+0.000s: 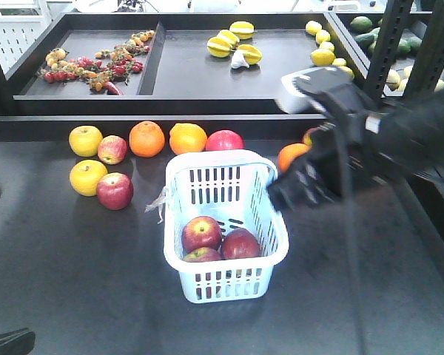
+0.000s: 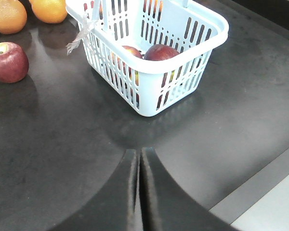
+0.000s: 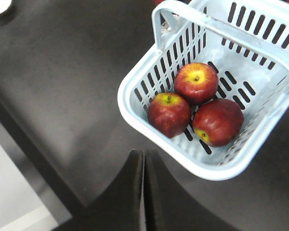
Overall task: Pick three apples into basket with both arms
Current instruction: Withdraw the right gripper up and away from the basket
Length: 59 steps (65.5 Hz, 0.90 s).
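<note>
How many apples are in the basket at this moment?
3. In the right wrist view, all lie on the floor of the basket: one apple with its stem up, one beside it toward the rim, one on its side. Nothing seems hidden beneath.

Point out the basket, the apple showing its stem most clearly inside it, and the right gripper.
basket (image 3: 135, 118): right wrist view, on the rolled rim at its near corner.
stem-up apple (image 3: 196, 83): right wrist view, on its yellow top beside the stem.
right gripper (image 3: 143, 166): right wrist view, at the seam between its closed fingertips.
</note>
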Tool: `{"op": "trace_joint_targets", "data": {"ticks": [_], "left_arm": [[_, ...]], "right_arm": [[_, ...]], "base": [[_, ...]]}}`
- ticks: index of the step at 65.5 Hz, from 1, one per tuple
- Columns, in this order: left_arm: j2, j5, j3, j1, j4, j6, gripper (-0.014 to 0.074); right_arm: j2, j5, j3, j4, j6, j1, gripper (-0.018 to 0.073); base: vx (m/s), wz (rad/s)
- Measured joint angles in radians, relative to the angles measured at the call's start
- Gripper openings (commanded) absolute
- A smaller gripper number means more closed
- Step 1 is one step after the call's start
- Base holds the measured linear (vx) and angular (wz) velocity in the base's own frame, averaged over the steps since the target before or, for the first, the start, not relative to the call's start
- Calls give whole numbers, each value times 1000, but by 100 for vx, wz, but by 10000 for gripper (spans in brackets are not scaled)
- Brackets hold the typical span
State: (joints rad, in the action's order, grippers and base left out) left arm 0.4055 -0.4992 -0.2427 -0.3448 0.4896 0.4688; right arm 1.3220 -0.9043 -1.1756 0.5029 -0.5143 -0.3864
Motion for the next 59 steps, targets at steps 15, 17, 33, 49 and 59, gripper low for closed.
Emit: {"op": "trace_joint_targets", "data": {"ticks": [15,17,33,49,59], "left_arm": [[0,0,0,0,0,0,-6],[0,0,0,0,0,0,-6],[0,0,0,0,0,0,-6],[0,1,0,0,0,0,-6],[0,1,0,0,0,0,-6]], "right_arm": [[-300,124,313,1,-37,0,-5],[-337,149,354,1,-37,0,-5],[-634,326,721,-12,-37,0,-5],[-801,450,899,1,-22,0,-5],[-822,483,909,1,-21,0,-5]], "base": [[0,0],[0,0],[0,0],[0,0],[0,0]]}}
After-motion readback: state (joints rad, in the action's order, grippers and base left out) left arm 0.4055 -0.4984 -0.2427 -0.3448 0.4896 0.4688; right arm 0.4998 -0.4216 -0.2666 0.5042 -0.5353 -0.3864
